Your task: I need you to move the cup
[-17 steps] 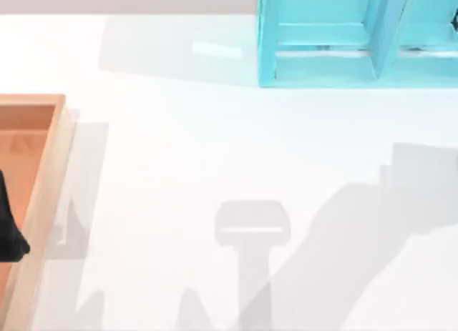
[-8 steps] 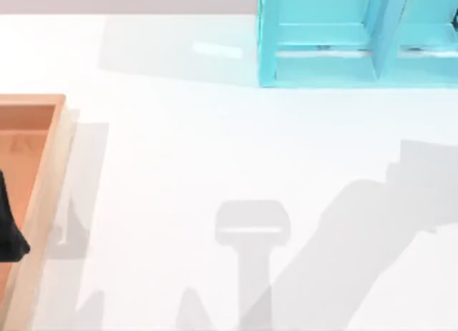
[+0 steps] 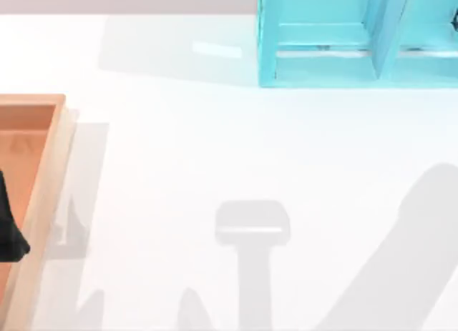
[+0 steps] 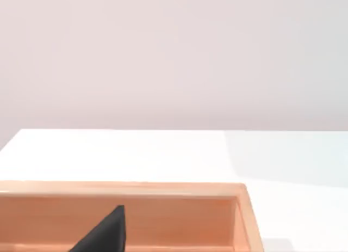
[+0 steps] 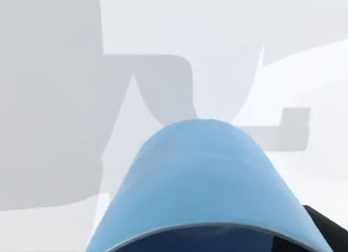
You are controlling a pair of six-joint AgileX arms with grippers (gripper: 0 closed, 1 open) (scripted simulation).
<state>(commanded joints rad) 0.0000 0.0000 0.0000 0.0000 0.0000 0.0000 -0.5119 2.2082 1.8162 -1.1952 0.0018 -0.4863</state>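
While the blue cup sits right under the right wrist camera above the white surface, apparently carried, right claw state can't be told. Judgement: keep it upright, move slow, set down gently. Left arm parked over the wooden tray; claw state unclear. Farthest: teal shelf.
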